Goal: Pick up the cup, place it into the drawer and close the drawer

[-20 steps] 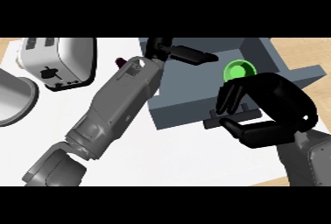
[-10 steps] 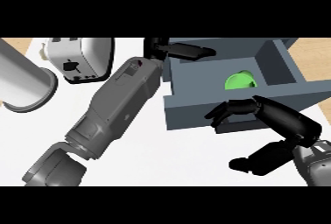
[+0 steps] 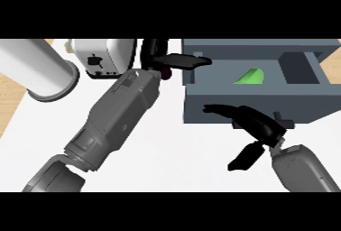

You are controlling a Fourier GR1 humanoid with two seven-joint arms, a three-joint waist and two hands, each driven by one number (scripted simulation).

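Observation:
The green cup (image 3: 250, 76) lies inside the open grey drawer (image 3: 220, 97) at the upper right; only part of it shows behind the drawer's front wall. My right hand (image 3: 258, 126) is in front of the drawer, its straight fingers lying against the front panel beside the small dark handle (image 3: 285, 120), thumb hanging down toward me. It holds nothing. My left hand (image 3: 168, 59) is open at the drawer's far left corner, one finger resting over the drawer's edge, its forearm running diagonally across the counter.
A white toaster (image 3: 101, 56) stands at the back, left of the left hand. A large white cylinder (image 3: 40, 70) lies at the far left. The white counter top (image 3: 173, 158) ends in wooden edges at the left and upper right.
My right hand has come away from the cup in the drawer, dropped to the front panel and straightened its fingers. Less of the cup shows now. The left hand stays by the drawer's corner.

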